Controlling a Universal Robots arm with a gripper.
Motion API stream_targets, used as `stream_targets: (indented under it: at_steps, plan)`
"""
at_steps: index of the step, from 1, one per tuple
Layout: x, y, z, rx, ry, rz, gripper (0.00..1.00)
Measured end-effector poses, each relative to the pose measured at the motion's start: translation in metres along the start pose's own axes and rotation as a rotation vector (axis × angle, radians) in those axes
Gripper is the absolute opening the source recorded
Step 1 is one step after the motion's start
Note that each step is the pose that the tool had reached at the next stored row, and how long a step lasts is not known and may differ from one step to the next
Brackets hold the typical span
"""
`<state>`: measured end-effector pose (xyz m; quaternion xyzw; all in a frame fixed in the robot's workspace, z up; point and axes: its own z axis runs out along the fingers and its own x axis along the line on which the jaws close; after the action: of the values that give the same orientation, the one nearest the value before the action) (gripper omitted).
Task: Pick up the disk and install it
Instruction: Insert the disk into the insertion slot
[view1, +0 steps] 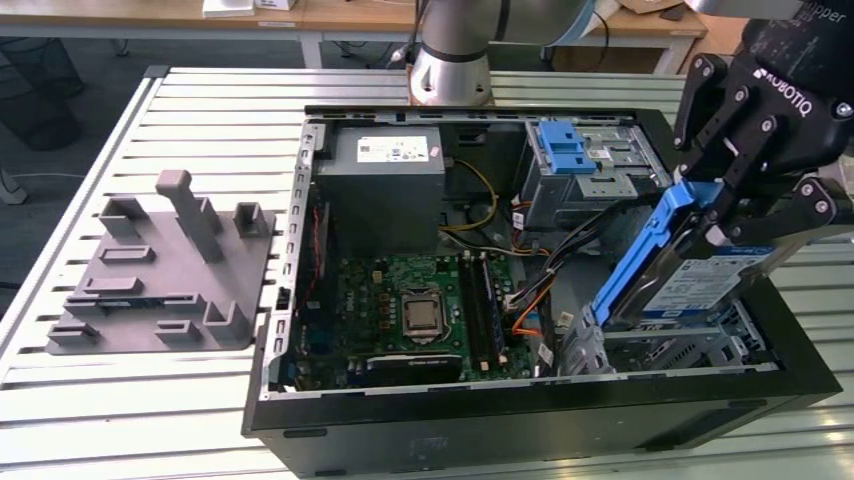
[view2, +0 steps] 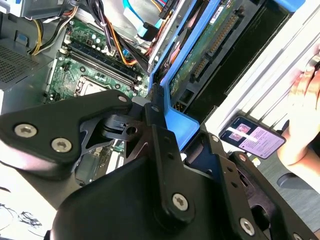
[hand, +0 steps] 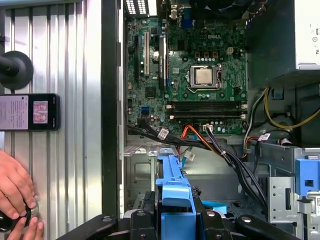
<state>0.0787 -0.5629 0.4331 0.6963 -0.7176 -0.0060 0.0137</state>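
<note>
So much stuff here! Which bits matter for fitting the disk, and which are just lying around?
In the job:
- disk, tilted, blue rails
- hand clamped on it
- drive cage beneath the disk
- open computer case

Lying about:
- grey moulded fixture
- phone on the slatted table
- a person's hand

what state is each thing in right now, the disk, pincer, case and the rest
disk: held tilted on edge, its lower end down in the drive cage, not seated flat
pincer: shut on the disk's blue rail
computer case: side panel off, interior exposed
processor socket: bare, no cooler on it
grey fixture: lying on the table, a memory stick in its holders
phone: lying flat, screen lit
</note>
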Motion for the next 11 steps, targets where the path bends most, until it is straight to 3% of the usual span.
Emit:
stream_targets:
  at_steps: [11]
  plan:
    - [-0.0001,-0.0012,0.0083,0.0,0.0002,0.0,0.36]
